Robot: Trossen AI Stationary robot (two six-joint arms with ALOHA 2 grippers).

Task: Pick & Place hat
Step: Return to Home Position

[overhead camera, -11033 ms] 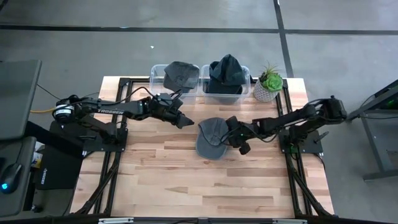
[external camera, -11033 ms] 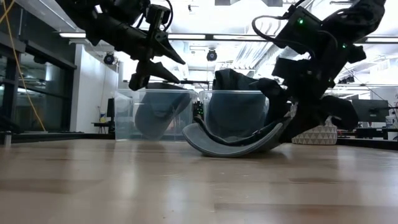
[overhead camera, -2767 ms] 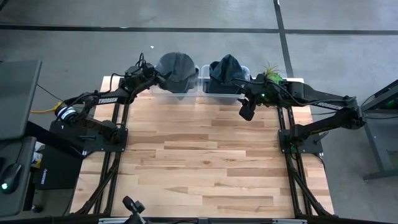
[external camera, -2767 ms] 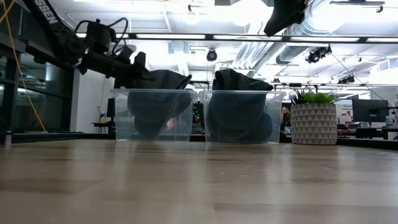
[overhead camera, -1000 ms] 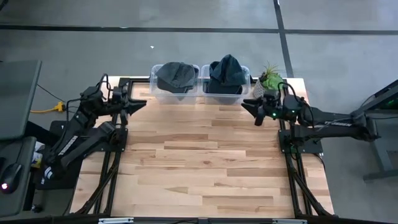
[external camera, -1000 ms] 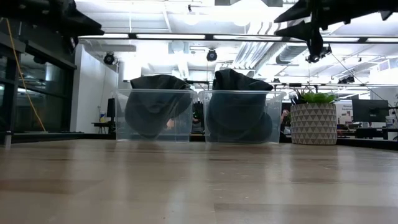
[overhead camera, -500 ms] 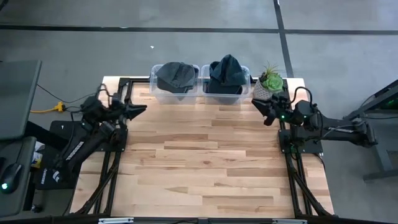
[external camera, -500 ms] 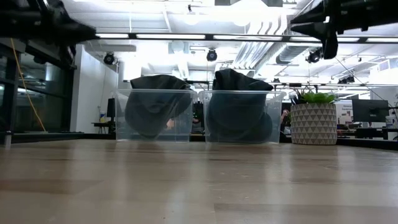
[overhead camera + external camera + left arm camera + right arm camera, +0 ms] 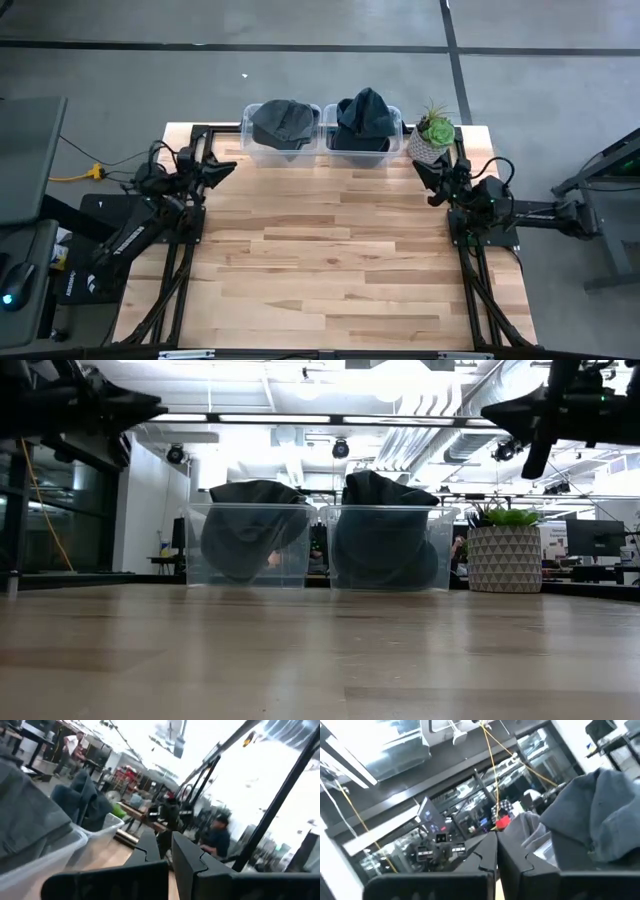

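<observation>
Caps: gray cap (image 9: 283, 122) in left transparent bin (image 9: 247, 135), blue cap (image 9: 364, 112) heaped in right transparent bin (image 9: 398, 138) | bins side by side at table (image 9: 330, 260) far edge | left gripper (image 9: 222, 167) clenched, empty, over left edge | right gripper (image 9: 424, 170) clenched, empty, beside potted plant (image 9: 433, 135)

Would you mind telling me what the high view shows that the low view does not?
Only the high view: the whole wooden table, with the left arm and right arm folded at its sides. Only the low view: the room behind, with ceiling lights. Both: the gray cap in the left bin, the blue cap in the right bin, the potted plant.
</observation>
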